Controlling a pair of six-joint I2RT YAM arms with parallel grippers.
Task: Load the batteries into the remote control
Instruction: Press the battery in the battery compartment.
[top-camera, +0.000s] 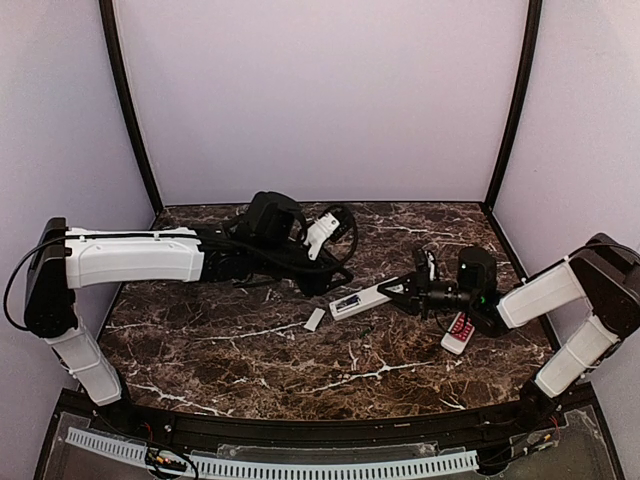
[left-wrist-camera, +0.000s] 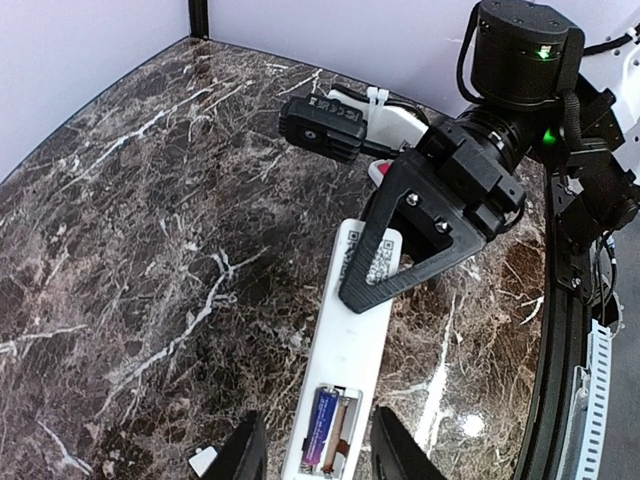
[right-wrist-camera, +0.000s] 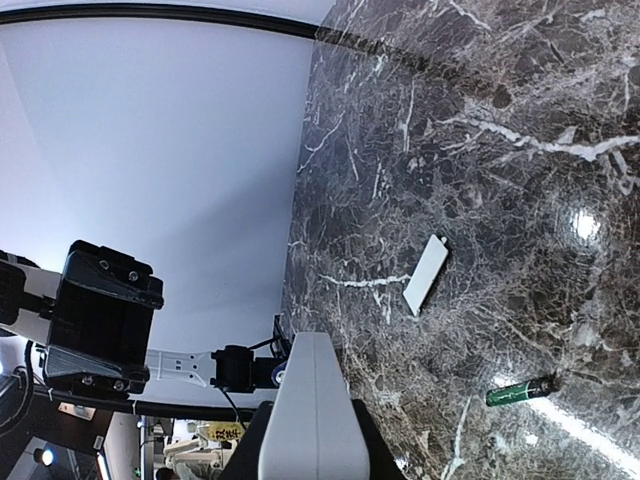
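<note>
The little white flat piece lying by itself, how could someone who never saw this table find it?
On the dark marble table, seen from above, find the long white remote control near the middle. Just off its left end lies the cover piece, flat and alone. It is a plain white rectangle with no buttons, far shorter than the remote.

The remote control (top-camera: 362, 297) lies mid-table (top-camera: 200, 350), running from 8 to 2 o'clock. A cover piece (top-camera: 315, 319) lies near its 8 o'clock end, and a shorter remote (top-camera: 458, 333) at 4 o'clock. One battery (left-wrist-camera: 325, 438) sits in its compartment (left-wrist-camera: 345, 420). In the right wrist view, a second battery (right-wrist-camera: 522, 390) lies at 5 o'clock from the cover.
</note>
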